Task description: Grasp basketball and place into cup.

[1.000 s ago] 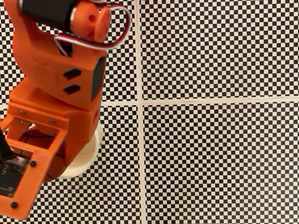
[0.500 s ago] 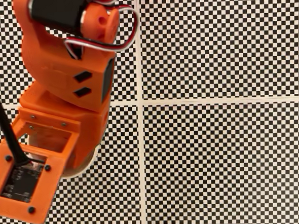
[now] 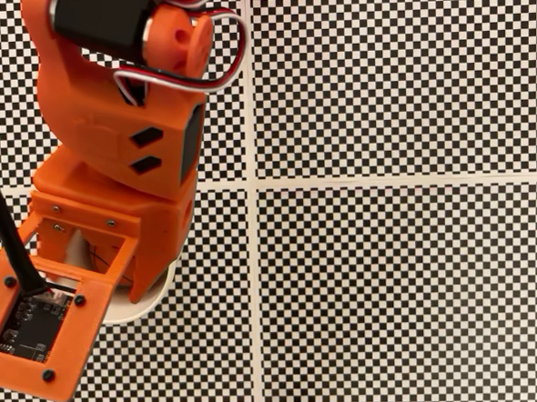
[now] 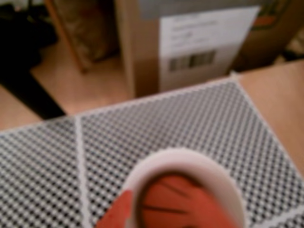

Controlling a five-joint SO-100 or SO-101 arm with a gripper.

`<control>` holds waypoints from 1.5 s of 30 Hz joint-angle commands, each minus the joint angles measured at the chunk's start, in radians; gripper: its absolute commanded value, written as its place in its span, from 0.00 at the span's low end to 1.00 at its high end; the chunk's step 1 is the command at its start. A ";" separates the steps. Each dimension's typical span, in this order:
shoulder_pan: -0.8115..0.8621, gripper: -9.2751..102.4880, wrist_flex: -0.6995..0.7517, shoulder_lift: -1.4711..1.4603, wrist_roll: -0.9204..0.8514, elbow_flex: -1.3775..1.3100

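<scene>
In the blurred wrist view the cream-white cup (image 4: 223,183) stands on the checkered mat, close below the camera. The orange-red basketball (image 4: 166,202) with black seam lines sits inside its rim. One orange finger of my gripper (image 4: 159,216) crosses the cup's rim at the lower left, and the jaws' spacing is too blurred to read. In the fixed view my orange arm (image 3: 118,128) covers most of the cup (image 3: 147,302), leaving a white arc of rim showing. A patch of the basketball (image 3: 94,253) shows through the wrist frame's opening.
White stripes (image 3: 257,284) divide the black-and-white checkered mat into panels. A black cable (image 3: 1,226) runs down to the wrist board at the left. In the wrist view a cardboard box (image 4: 190,42) with a label stands beyond the mat, and bare wood (image 4: 280,104) lies at the right.
The arm's wrist has swung right and slightly down in the picture over the cup, then tipped slightly. Less of the cup's rim shows than a second ago, slightly more than half a second ago.
</scene>
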 commanded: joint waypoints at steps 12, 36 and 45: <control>-0.048 0.08 -0.434 0.414 -0.115 0.430; -0.302 0.08 -0.661 1.308 -0.049 1.259; -0.310 0.08 -0.523 1.540 -0.081 1.399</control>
